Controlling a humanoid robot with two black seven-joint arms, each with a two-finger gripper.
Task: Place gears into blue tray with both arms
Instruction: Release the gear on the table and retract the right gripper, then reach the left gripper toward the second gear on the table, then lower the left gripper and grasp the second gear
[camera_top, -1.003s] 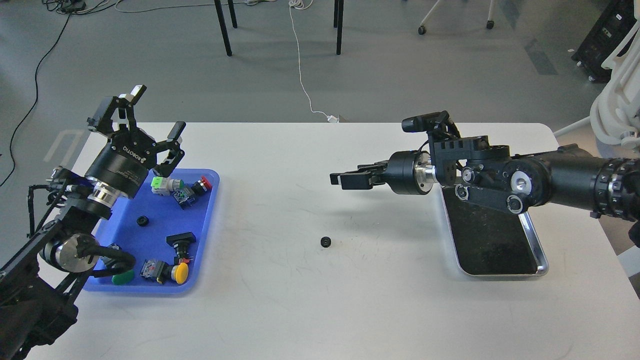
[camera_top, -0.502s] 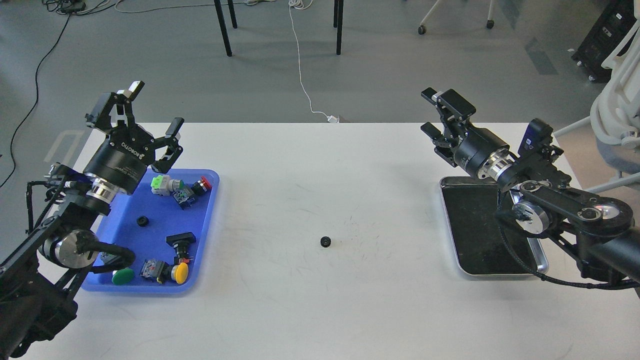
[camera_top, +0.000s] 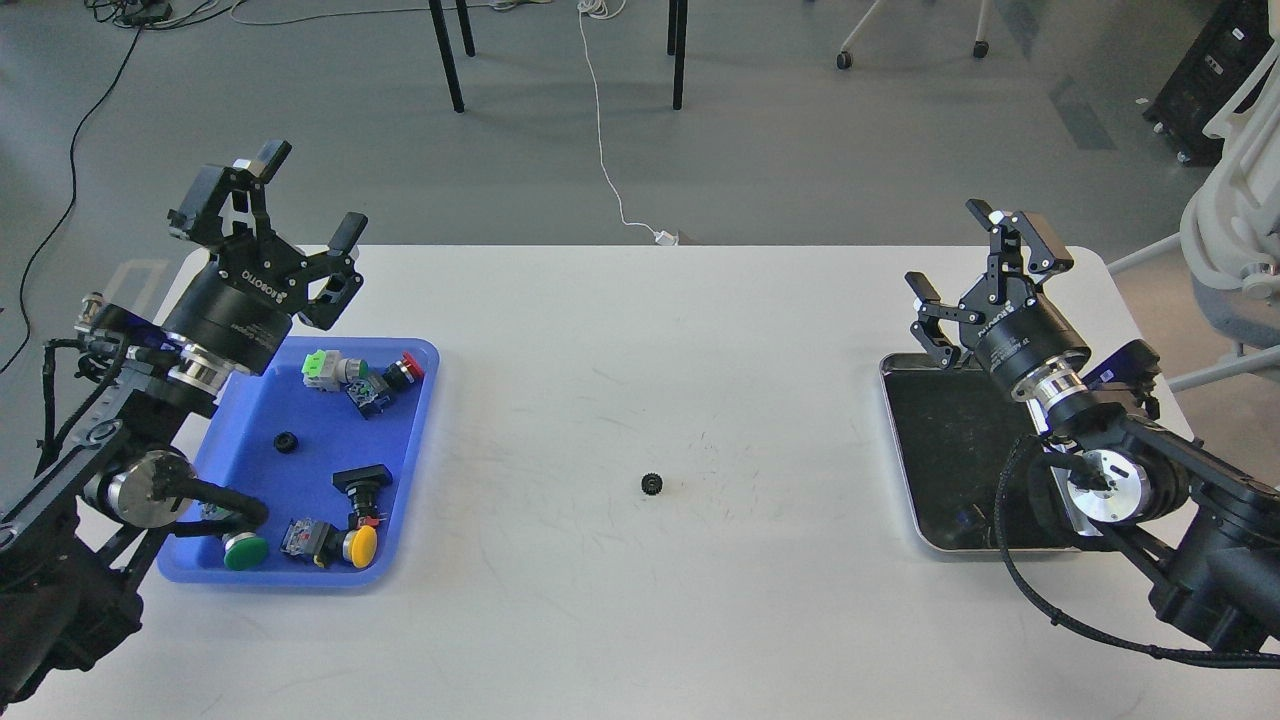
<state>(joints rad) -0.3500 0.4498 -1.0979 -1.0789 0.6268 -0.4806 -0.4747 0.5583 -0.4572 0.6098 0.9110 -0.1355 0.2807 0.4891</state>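
Observation:
One small black gear (camera_top: 651, 484) lies alone on the white table, near its middle. A second gear (camera_top: 286, 441) rests inside the blue tray (camera_top: 412, 450) at the left, among push-button switches. My left gripper (camera_top: 283, 217) hangs open above the tray's far end, fingers spread and holding nothing. At the right, my right gripper (camera_top: 985, 263) is also open and empty, raised over the far edge of the silver tray, well away from the loose gear.
The silver metal tray (camera_top: 899, 470) with a black bottom sits at the right under my right arm. Push-buttons with green (camera_top: 319, 365), red (camera_top: 404, 369) and yellow (camera_top: 359, 544) caps lie in the blue tray. Chair legs and cables stand on the floor beyond the table.
My right arm has swung back from the table's middle to the right, over the silver tray, and its gripper now is about level and open. The left gripper rose slightly. Both gears stayed put.

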